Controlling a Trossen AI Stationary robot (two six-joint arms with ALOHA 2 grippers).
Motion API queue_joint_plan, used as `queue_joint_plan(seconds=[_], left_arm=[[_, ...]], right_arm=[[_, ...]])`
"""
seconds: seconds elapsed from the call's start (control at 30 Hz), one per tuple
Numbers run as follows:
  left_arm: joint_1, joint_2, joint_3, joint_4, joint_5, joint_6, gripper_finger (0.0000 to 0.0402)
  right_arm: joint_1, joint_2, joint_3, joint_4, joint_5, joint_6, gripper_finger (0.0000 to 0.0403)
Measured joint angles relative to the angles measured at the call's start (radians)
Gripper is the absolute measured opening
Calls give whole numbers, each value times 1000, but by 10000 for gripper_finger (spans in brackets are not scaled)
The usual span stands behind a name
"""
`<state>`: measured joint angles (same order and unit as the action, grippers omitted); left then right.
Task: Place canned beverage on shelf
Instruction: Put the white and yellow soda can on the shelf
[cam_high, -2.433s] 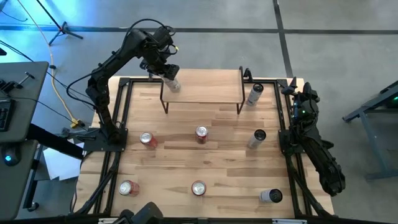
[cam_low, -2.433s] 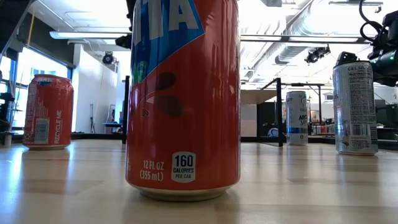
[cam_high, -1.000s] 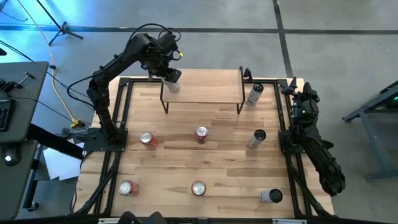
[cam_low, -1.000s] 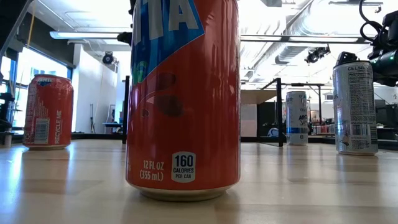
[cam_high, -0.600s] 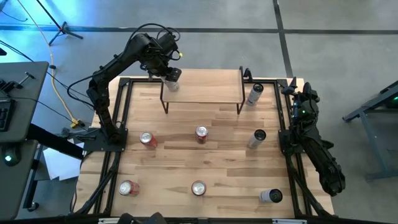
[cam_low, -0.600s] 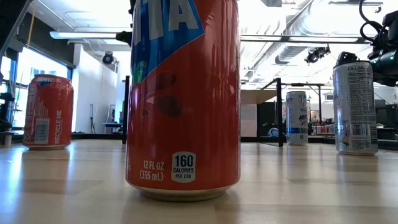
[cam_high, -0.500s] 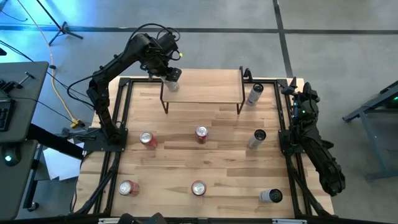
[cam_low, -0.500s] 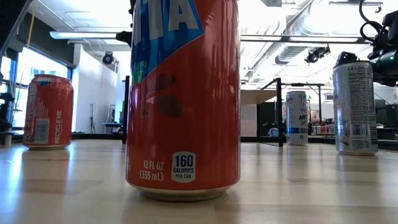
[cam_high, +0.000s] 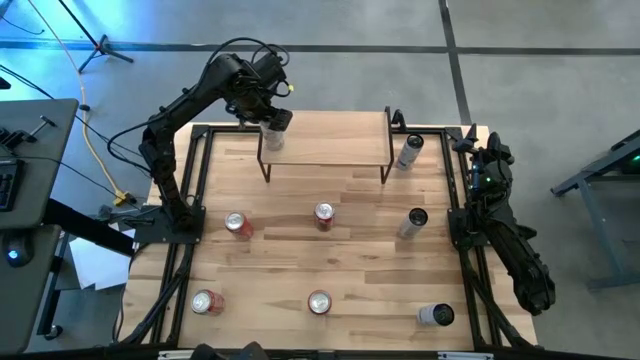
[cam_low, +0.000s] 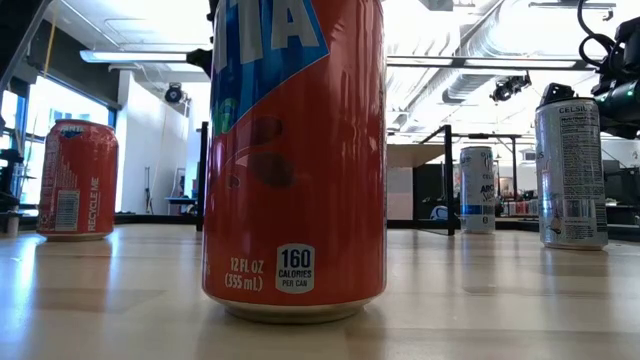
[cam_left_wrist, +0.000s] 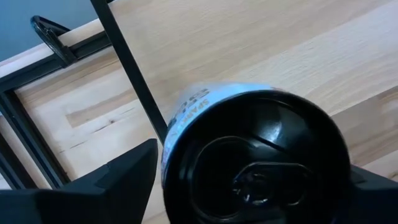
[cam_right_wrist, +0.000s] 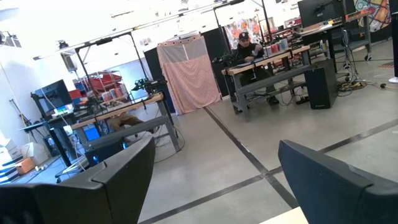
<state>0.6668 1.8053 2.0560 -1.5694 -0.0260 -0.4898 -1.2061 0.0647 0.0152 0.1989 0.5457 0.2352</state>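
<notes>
A slim white can with a black top (cam_high: 270, 138) (cam_left_wrist: 255, 162) stands upright by its base on the left end of the shelf (cam_high: 330, 140), a light wooden board on thin black legs. My left gripper (cam_high: 273, 120) (cam_left_wrist: 249, 183) hangs right above the can, pointing steeply down and open. One finger (cam_left_wrist: 121, 177) stands on each side of the can's top, and a slim gap shows beside this one. My right gripper (cam_right_wrist: 214, 158) is open with nothing between its fingers. It is parked on its folded arm (cam_high: 490, 200) along the table's right rail.
Several red cans (cam_high: 237, 223) (cam_high: 323, 214) (cam_high: 207, 302) (cam_high: 319, 302) stand on the table in front of the shelf. Slim white cans (cam_high: 408, 152) (cam_high: 413, 222) (cam_high: 436, 315) stand along the right side. In the low view an orange can (cam_low: 295, 160) fills the foreground. Black rails (cam_high: 190, 200) border the table.
</notes>
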Motion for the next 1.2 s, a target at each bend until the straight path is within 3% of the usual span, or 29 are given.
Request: queue_joint_plan(seconds=[0.4, 0.8, 1.03, 1.2], left_arm=[[-25, 0, 0, -1, -1, -45, 347], [-157, -35, -31, -1, -148, -160, 347], [-264, -140, -178, 6, -277, -306, 347], [-350, -243, -362, 157, -388, -361, 347]], right_arm=[[0, 0, 0, 0, 0, 0, 328], [0, 0, 0, 0, 0, 0, 328], [0, 0, 0, 0, 0, 0, 328], [0, 0, 0, 0, 0, 0, 328]])
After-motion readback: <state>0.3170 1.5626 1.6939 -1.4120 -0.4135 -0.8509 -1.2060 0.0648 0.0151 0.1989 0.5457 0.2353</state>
